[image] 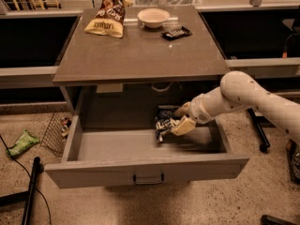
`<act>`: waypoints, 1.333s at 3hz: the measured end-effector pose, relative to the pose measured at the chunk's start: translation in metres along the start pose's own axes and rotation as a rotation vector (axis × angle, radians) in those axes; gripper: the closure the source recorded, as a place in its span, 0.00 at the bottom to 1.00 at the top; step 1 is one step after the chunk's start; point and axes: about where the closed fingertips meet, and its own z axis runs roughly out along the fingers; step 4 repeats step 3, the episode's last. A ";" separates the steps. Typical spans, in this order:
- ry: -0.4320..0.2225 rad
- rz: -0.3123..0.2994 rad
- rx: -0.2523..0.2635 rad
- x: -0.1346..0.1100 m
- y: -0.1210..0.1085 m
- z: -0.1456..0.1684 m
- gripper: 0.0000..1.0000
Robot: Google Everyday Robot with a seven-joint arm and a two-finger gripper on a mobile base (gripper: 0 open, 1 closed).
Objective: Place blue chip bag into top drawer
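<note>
Hand (179, 119) releases blue chip bag (163, 123) inside open top drawer (93, 173)

My claw (177, 120) releases the blue chip bag (163, 123), a small crumpled dark-blue foil packet with white patches, inside the open top drawer (93, 172), right of its middle. The drawer is wide, shallow and grey, pulled out beneath the counter (140, 55), with a dark handle (148, 178) centred on its front.

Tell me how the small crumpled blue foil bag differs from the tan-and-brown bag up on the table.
The blue foil bag is smaller and crumpled, being released by the gripper in the open grey drawer; the tan-and-brown bag is larger and lies untouched on the grey tabletop. Both are snack bags.
</note>
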 end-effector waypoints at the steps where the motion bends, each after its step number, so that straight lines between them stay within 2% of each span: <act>1: -0.018 -0.012 0.014 -0.007 -0.004 -0.009 0.00; 2: -0.048 -0.019 0.029 -0.013 -0.002 -0.034 0.00; 3: -0.060 -0.001 0.034 -0.012 0.011 -0.064 0.00; 4: -0.060 -0.001 0.034 -0.012 0.011 -0.064 0.00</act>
